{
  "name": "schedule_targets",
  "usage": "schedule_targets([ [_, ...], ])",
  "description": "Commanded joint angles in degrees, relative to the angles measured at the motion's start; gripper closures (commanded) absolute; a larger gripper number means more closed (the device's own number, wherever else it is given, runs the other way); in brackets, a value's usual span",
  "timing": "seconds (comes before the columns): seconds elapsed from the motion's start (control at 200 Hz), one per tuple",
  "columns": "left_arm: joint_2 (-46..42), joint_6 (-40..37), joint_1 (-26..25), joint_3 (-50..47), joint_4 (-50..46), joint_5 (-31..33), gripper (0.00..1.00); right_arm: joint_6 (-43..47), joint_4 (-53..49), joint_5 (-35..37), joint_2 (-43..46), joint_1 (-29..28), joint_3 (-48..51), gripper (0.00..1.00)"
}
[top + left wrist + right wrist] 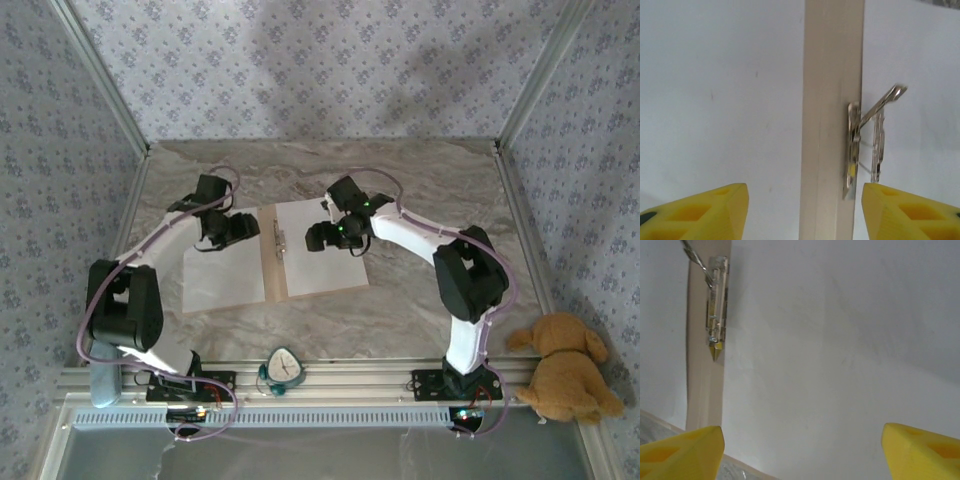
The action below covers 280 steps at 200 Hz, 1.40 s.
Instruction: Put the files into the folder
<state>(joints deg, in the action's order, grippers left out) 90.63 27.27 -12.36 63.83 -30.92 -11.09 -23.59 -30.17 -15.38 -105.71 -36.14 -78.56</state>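
The folder (272, 272) lies open on the table and shows as a tan centre strip (830, 100) (704, 390). Its metal clip (855, 150) (716, 310) has its lever raised. One white file (225, 275) covers the left half and another file (325, 268) covers the right half. My left gripper (238, 228) (805, 200) hovers open over the strip beside the clip, with nothing between its yellow fingers (705, 212). Over the right file (840, 340), my right gripper (325, 236) (802, 445) stands open and holds nothing.
The marble table (420, 180) has aluminium rails along its sides and wallpapered walls behind. A small teal clock-like object (283, 368) sits at the near rail between the arm bases. A teddy bear (565, 365) sits off the table's right front corner.
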Motion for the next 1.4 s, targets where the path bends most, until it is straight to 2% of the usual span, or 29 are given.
schedule_targets([
  [0.0, 3.36, -6.32, 0.50, 5.16, 0.82, 2.32, 0.35, -1.62, -0.90, 0.03, 4.16, 0.19, 2.02, 0.16],
  [0.165, 10.69, -10.76, 1.35, 13.60, 1.76, 1.73, 0.31, -2.34, 0.41, -0.66, 8.29, 0.92, 6.17, 0.16],
  [0.265, 16.24, -10.59, 2.45, 18.79, 1.71, -1.64, 0.32, -2.77, 1.18, -0.97, 11.03, 1.71, 8.78, 0.16],
  [0.465, 26.17, -7.08, 2.60, 26.37, 1.69, -8.87, 0.50, -3.38, 2.09, -1.84, 15.56, 3.76, 13.88, 0.16],
  [0.565, 28.94, -4.49, 2.39, 26.60, 3.73, -11.40, 0.60, -3.63, 2.51, -2.12, 17.23, 4.71, 15.70, 0.16],
  [0.73, 31.72, -3.42, 0.79, 27.13, 3.77, -10.56, 0.67, -3.73, 3.09, -2.51, 18.59, 5.74, 17.43, 0.16],
  [1.099, 31.92, 2.67, -0.89, 21.50, 7.40, -6.41, 0.75, -4.21, 3.71, -2.91, 19.03, 6.53, 18.68, 0.17],
  [1.394, 29.63, 11.23, -3.38, 15.28, 12.53, -4.34, 0.76, -4.88, 4.41, -2.90, 20.31, 7.11, 20.52, 0.17],
])
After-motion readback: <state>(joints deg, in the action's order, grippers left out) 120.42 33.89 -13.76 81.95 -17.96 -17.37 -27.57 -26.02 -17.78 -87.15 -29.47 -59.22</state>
